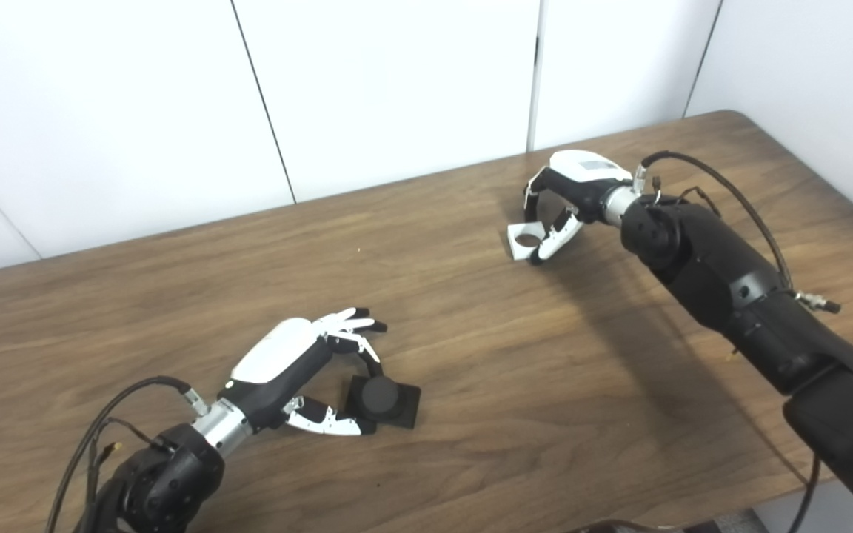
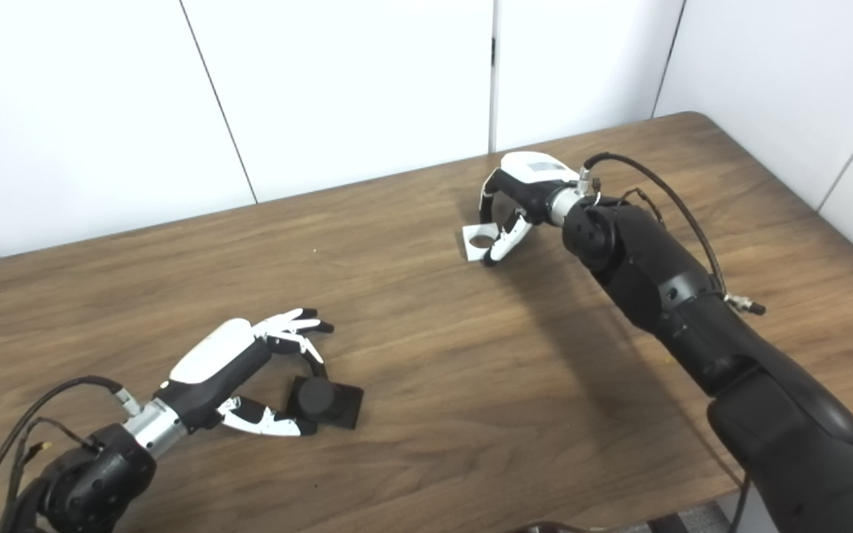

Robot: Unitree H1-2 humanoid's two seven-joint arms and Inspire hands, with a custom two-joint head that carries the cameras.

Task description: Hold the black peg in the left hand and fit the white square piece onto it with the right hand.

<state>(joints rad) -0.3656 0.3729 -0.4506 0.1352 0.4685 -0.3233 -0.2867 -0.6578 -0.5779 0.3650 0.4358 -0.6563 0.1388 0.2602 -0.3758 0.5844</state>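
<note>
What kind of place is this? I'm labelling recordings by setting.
Probably a lab or test room: a bare wooden table against plain white wall panels, with only a black peg and a white square piece set out.

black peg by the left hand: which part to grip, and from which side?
Grip the flat square base of the black peg by its opposite edges, not its round upright post, which stays free. Coming from the near-left looks best: the left hand is already there, its fingers and thumb bracketing the base. Whether they touch it yet isn't clear.
</note>
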